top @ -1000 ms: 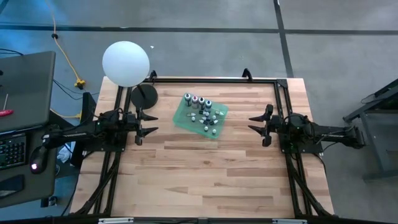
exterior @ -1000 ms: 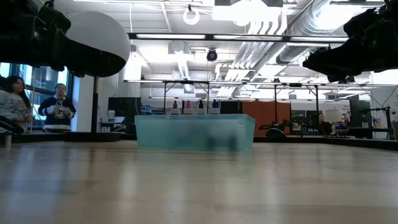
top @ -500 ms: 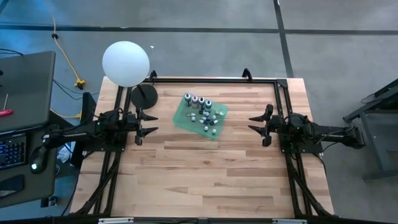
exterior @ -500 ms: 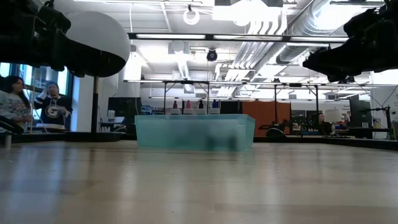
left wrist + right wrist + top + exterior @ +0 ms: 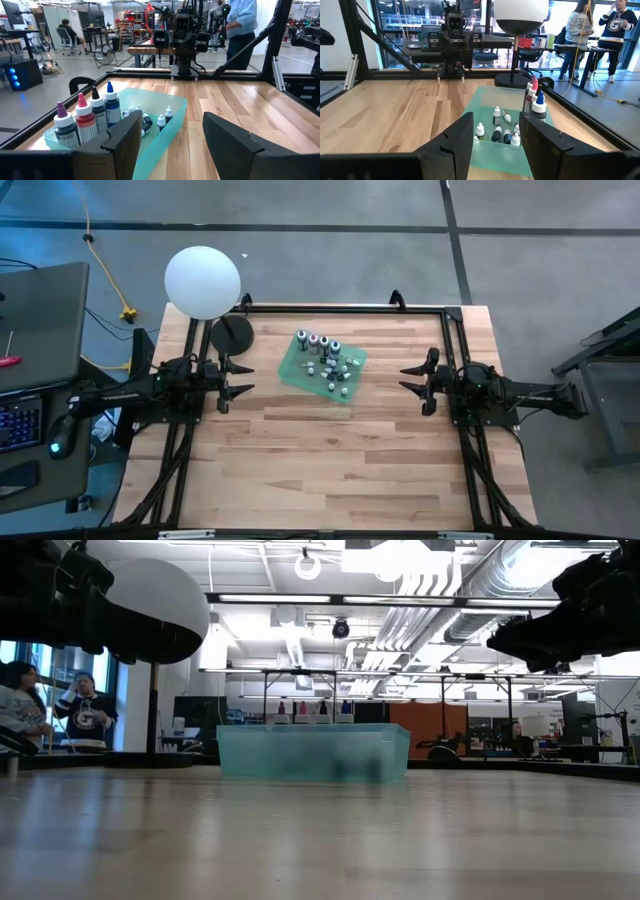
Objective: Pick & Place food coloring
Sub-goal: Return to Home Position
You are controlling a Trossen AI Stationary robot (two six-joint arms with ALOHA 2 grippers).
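The food coloring sits in a shallow green tray (image 5: 322,366) at the table's far middle; the tray shows as a teal box (image 5: 312,752) in the low view. Several larger bottles with purple, pink and blue tops (image 5: 317,343) (image 5: 85,120) (image 5: 534,102) stand upright along its far side. Small whitish bottles (image 5: 335,372) (image 5: 152,120) (image 5: 497,127) stand or lie on its floor. My left gripper (image 5: 238,380) (image 5: 172,145) is open, left of the tray and facing it. My right gripper (image 5: 412,380) (image 5: 497,145) is open, right of the tray and facing it. Neither touches anything.
A large white globe (image 5: 203,282) on a stand with a black round base (image 5: 232,333) is at the far left corner. A black frame rail (image 5: 340,307) runs along the table's far and side edges. Bare wood (image 5: 330,460) fills the near half. People stand in the room (image 5: 85,710).
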